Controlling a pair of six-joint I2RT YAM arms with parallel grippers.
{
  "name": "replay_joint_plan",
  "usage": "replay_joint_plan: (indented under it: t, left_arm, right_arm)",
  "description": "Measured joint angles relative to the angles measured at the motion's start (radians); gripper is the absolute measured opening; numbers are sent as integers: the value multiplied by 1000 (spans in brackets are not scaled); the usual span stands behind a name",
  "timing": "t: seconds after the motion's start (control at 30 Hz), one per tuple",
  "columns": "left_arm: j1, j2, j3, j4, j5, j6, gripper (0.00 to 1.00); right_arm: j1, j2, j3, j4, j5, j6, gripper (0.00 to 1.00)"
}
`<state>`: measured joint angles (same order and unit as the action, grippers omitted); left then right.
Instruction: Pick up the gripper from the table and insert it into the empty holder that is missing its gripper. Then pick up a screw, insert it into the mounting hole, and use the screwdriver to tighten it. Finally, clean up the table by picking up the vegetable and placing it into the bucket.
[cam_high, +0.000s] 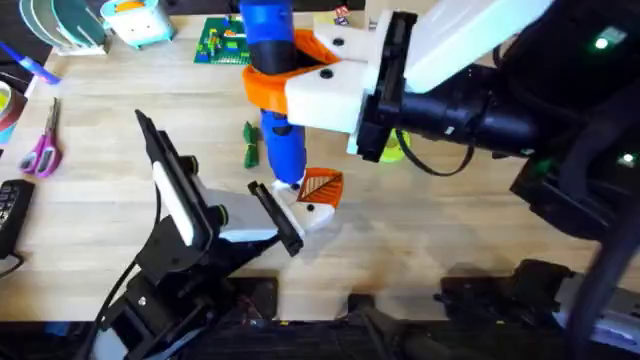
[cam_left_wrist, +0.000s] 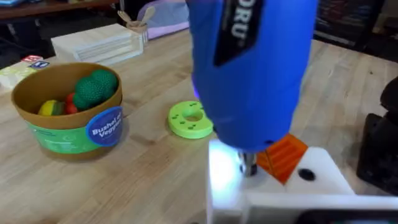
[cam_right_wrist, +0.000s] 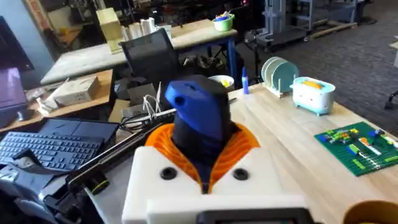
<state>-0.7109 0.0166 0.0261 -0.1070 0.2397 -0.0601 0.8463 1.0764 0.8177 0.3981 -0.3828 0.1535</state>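
Observation:
My right gripper (cam_high: 290, 85) (cam_right_wrist: 202, 171) is shut on the blue screwdriver (cam_high: 272, 70) (cam_left_wrist: 249, 62) (cam_right_wrist: 199, 118) and holds it upright over the table's middle. Its metal bit (cam_left_wrist: 249, 165) points down at the white holder (cam_left_wrist: 227, 180) on my left gripper (cam_high: 305, 200) (cam_left_wrist: 267, 171). The orange gripper (cam_high: 322, 186) (cam_left_wrist: 283, 155) sits against the white mount beside the bit. The dark green vegetable (cam_high: 250, 143) lies on the table just left of the screwdriver. The bucket (cam_left_wrist: 68, 130), with toys in it, stands to one side; in the overhead view it is hidden by the right arm.
A lime-green disc (cam_left_wrist: 191, 119) lies between the bucket and the screwdriver. Pink scissors (cam_high: 42, 150) and a dark remote (cam_high: 10, 205) lie at the left edge. A green brick plate (cam_high: 222, 42), a small toaster (cam_high: 138, 20) and a plate rack (cam_high: 65, 25) stand at the back.

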Motion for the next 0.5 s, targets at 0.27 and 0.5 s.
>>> replay_joint_plan:
  t: [0.27, 0.5]
  left_arm:
    - [0, 0, 0, 0, 0, 0, 13]
    - [0, 0, 0, 0, 0, 0, 13]
  right_arm:
    - [0, 0, 0, -5, 0, 0, 23]
    - [0, -16, 0, 10, 0, -4, 23]
